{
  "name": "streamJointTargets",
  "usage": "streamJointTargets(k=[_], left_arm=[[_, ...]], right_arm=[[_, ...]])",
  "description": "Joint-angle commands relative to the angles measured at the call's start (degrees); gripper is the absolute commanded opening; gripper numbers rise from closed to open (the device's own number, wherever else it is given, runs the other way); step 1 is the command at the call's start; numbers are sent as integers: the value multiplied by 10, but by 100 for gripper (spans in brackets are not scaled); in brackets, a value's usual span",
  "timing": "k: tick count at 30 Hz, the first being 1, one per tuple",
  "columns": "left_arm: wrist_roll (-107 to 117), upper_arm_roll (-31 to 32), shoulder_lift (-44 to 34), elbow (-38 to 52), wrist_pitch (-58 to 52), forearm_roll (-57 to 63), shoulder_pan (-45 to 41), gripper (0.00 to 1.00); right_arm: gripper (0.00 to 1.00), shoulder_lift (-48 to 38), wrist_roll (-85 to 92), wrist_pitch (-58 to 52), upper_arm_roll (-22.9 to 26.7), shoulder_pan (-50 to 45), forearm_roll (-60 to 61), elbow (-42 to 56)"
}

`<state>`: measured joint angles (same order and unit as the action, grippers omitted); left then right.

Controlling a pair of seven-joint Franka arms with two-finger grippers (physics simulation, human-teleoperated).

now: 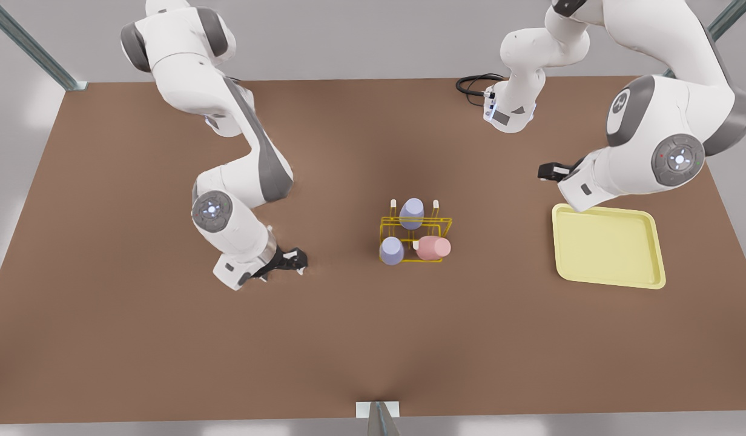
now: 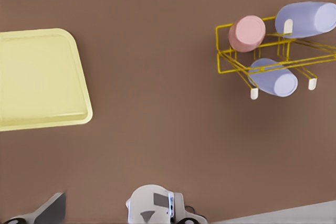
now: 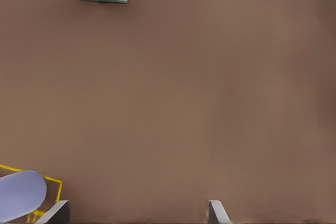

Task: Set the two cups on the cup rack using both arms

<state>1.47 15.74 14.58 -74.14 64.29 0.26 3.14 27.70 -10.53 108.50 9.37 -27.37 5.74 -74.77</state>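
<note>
Both arms (image 1: 240, 175) were large and white, built of rounded, glossy segments with dark grey bands at the joints. Each carried a round grey disc with a small lit centre — one (image 1: 211, 210) on the front view's left arm, another (image 1: 678, 159) on the other. A white base (image 1: 510, 112) bore small grey labels, with a black cable (image 1: 473, 83) looped beside it. The grippers were black.

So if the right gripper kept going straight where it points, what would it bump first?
Probably just the bare brown table. The open right gripper tilts down toward it, with nothing ahead between its fingers. The lavender cup on the yellow rack sits off to the side, likely missed.
</note>
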Motion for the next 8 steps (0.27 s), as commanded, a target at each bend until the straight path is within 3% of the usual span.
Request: streamJointTargets(k=[1, 2, 3, 4, 6, 8], left_arm=[[17, 0, 1, 0, -11, 4, 1, 100], [18, -1, 1, 0, -11, 4, 0, 100], [18, -1, 4, 0, -10, 4, 1, 100], [19, -1, 4, 0, -10, 3, -1, 100], [21, 0, 5, 0, -12, 3, -2, 100], [21, 0, 11, 1, -11, 4, -2, 100]], right_arm=[[100, -28, 33, -244, 31, 12, -137, 28], [100, -29, 32, -304, 61, 11, -101, 91], [100, -84, 41, -330, 54, 23, -104, 75], [100, -163, 46, -327, -1, 89, -104, 1], [100, -229, 55, -279, -94, 185, -109, -100], [100, -250, 55, -261, -100, 189, -113, -127]])
